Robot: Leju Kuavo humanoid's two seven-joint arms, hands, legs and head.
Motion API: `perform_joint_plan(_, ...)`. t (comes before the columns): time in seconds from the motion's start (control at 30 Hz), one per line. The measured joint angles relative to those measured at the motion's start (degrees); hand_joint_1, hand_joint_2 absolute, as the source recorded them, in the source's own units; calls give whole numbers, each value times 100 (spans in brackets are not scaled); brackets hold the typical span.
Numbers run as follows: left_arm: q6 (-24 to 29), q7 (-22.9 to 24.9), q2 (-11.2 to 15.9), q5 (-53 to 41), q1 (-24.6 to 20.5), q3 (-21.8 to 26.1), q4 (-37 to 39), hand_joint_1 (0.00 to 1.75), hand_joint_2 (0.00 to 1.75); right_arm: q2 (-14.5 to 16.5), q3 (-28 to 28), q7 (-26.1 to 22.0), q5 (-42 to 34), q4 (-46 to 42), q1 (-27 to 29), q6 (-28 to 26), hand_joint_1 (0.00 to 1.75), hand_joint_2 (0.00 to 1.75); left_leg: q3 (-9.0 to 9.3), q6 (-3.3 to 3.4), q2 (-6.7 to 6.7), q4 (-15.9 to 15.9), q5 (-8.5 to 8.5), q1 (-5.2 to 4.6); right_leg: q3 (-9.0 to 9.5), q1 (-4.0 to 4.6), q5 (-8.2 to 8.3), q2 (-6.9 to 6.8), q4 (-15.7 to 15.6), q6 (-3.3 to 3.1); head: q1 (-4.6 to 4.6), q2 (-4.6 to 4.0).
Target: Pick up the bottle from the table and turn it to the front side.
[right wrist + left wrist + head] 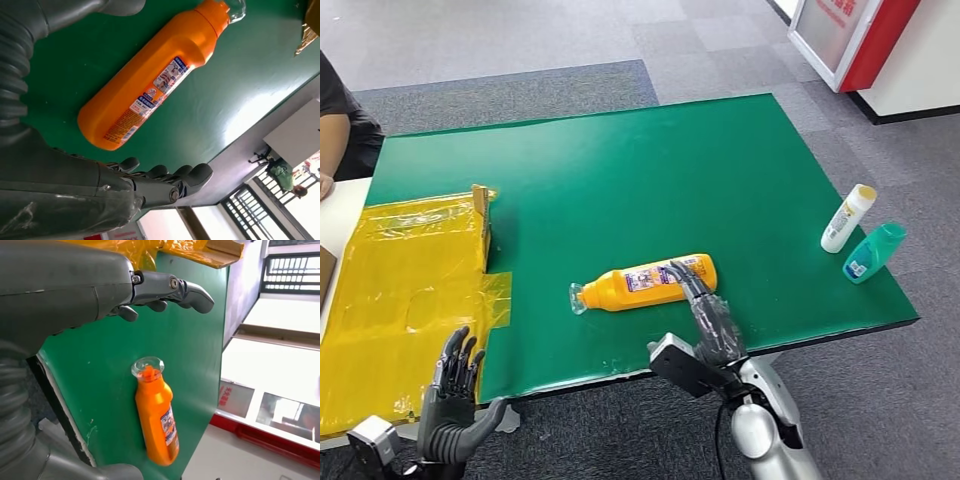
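An orange bottle [644, 283] with a clear cap lies on its side on the green table [622, 170], cap pointing left and label facing up. My right hand [709, 320] hovers over the bottle's base end with its fingers stretched out. In the right wrist view the bottle [151, 85] lies between the thumb and the straight fingers [166, 177], and neither touches it. My left hand [456, 390] is held open off the table's front left edge, fingers apart and holding nothing. In the left wrist view the bottle [156, 415] lies well beyond that hand [113, 290].
A yellow plastic sheet [403, 290] covers the table's left end, with a small cardboard piece [481, 220] standing on it. A white bottle [847, 218] and a teal bottle [875, 251] stand near the right edge. A person's arm [339, 120] is at the far left.
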Motion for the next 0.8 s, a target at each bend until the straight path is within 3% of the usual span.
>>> perform_joint_plan(0.23,35,-62,51,72,-120,-26,125,0,175,-418,131,566,327,511,-713,400,0,175,0,-2,0,0,5,0,2,0,5,1,1,1,1,0)
perform_joint_plan(0.5,186,-216,281,228,-422,-274,507,0,175,-1025,496,1142,769,2413,-2528,1010,0,175,-2,1,-1,1,29,-1,1,-2,31,-1,0,6,1,0)
perform_joint_plan(0.8,261,-246,442,280,-577,-480,744,0,175,-1166,874,1299,1109,4093,-3548,1329,0,175,-3,3,-2,1,34,-1,-1,-1,33,-4,1,5,0,0)
